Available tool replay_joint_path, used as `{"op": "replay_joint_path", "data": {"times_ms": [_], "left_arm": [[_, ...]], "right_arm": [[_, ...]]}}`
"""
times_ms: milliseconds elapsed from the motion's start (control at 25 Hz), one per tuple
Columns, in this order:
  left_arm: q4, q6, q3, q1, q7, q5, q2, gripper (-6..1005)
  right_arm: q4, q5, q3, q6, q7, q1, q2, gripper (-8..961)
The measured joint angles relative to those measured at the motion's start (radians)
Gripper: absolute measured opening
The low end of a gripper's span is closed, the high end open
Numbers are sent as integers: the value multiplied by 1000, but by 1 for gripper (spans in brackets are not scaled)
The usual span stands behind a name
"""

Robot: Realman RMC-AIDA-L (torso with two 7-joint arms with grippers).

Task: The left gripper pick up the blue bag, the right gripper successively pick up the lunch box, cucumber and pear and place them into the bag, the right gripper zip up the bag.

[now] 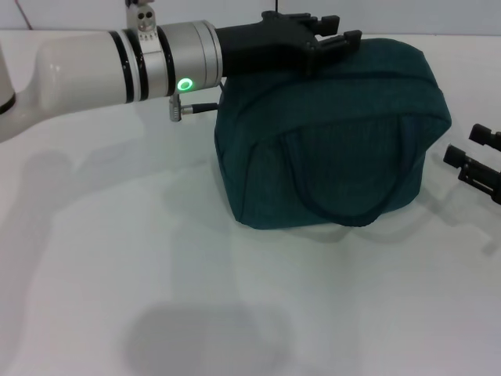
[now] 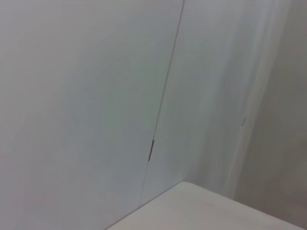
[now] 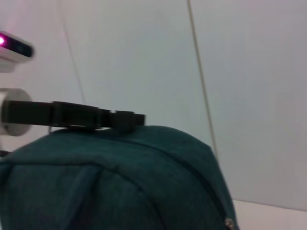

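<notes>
Bag: dark teal, stands on the white table, handle loop facing the head camera; appears zipped, since no lunch box, cucumber or pear lies outside.
Left gripper: laid across the bag's top rear edge, probably to steady it; whether it pinches fabric I cannot tell.
Right gripper: just beside the bag's right side, fingers apart, holding nothing.

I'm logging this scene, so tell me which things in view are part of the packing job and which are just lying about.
Part of the job:
- bag, dark teal, on the table
- left end effector, at the bag's top
- right end effector, beside the bag

Just there:
- table
- wall

No lunch box, cucumber or pear shows.
</notes>
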Motion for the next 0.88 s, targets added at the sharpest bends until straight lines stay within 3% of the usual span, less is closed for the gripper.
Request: {"op": "replay_joint_path", "data": {"times_ms": [280, 440, 520, 560, 720, 880], "left_arm": [[0, 88, 0, 21, 71, -66, 0, 458], [-1, 294, -6, 84, 250, -206, 4, 479], [-1, 373, -7, 134, 329, -281, 3, 490], [-2, 404, -6, 169, 366, -319, 3, 495], [-40, 506, -2, 250, 514, -366, 3, 664], [-151, 587, -5, 275, 652, -367, 2, 758]], "right_arm": [[0, -8, 40, -183, -4, -32, -25, 630], [0, -17, 43, -354, 7, -24, -53, 630], [-2, -46, 45, -466, 31, 6, -72, 630], [-2, -46, 45, -466, 31, 6, -72, 630], [-34, -98, 44, -540, 57, 46, -85, 630], [-86, -143, 48, -561, 57, 72, -75, 630]]}}
